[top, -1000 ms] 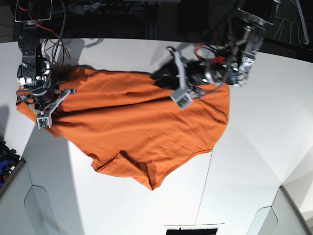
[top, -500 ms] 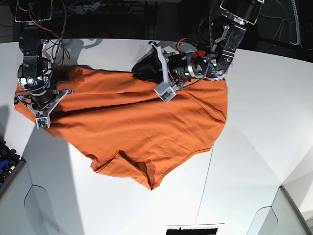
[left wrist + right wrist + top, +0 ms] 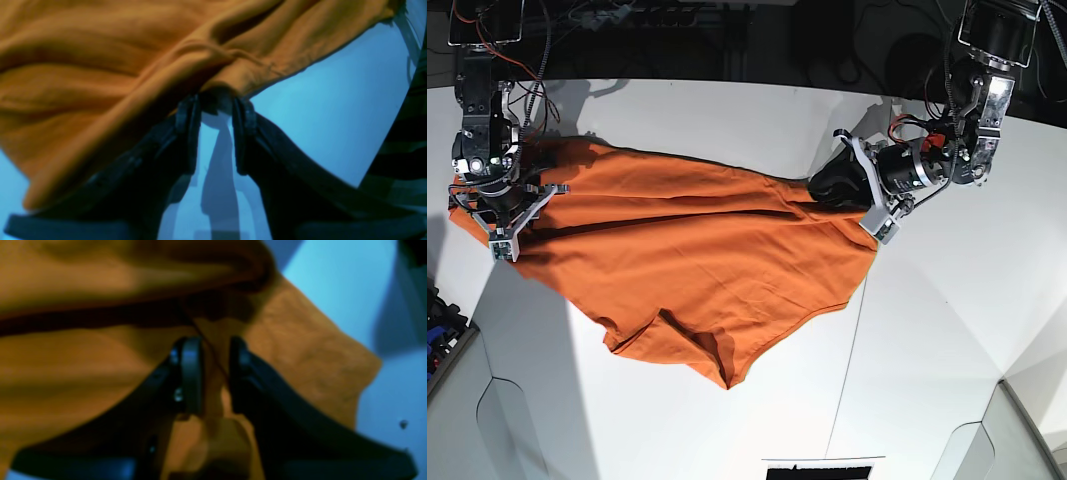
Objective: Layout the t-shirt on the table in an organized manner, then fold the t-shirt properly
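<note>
The orange t-shirt (image 3: 697,250) lies spread and creased across the white table (image 3: 947,330). One sleeve is folded under at its near edge. My left gripper (image 3: 815,190) sits at the shirt's right edge. In the left wrist view its tips (image 3: 217,103) stand apart at a bunched hem of the t-shirt (image 3: 100,50), with creases running into them and bare table (image 3: 317,116) below. My right gripper (image 3: 502,205) is on the shirt's far left end. In the right wrist view its jaws (image 3: 215,350) stand slightly apart, with a fold of the t-shirt (image 3: 66,373) loose between them.
A thin dark seam (image 3: 847,370) runs down the table right of the shirt. Cables and dark frames line the back edge (image 3: 677,40). A blue object (image 3: 437,315) sits at the left edge and a black item (image 3: 817,468) at the near edge.
My left arm swung left over the shirt's back edge, then back right to its right edge. The shirt's right corner has drawn inwards. My right gripper shifted slightly up and left.
</note>
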Available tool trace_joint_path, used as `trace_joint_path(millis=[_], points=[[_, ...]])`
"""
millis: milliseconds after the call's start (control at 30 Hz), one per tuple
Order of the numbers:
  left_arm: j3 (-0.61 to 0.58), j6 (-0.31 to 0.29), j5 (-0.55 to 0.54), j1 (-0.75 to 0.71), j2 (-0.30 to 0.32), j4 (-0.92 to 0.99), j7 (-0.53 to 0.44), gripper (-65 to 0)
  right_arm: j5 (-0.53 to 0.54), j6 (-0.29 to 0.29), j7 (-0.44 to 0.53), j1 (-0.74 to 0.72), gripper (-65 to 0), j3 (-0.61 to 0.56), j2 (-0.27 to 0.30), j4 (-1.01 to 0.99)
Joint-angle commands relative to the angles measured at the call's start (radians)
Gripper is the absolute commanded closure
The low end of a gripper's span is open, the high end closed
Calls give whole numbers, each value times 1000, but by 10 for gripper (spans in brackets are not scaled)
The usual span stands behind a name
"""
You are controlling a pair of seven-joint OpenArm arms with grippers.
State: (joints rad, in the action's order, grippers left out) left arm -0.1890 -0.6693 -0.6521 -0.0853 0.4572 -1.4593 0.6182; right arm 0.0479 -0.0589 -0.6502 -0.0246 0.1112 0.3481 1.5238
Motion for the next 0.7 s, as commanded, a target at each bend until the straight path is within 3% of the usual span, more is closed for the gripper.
trace_joint_path(millis=[0, 233, 333, 533, 667], points=[[10, 37, 64, -3, 14, 5, 70, -211, -3, 11, 7, -13, -95, 6, 14, 13], [89, 16, -4, -4, 33, -24, 99, -211, -37, 11, -27, -14, -85, 6, 17, 19], [117, 2, -71, -14, 37, -121, 135, -211, -36, 11, -24, -14, -84, 6, 17, 42], [118, 0, -106, -49, 34, -303, 160, -211, -14, 11, -47, -14, -85, 6, 17, 144], [116, -1, -113, -50, -34, -306, 154, -211, -9, 11, -54, -14, -85, 6, 14, 172]])
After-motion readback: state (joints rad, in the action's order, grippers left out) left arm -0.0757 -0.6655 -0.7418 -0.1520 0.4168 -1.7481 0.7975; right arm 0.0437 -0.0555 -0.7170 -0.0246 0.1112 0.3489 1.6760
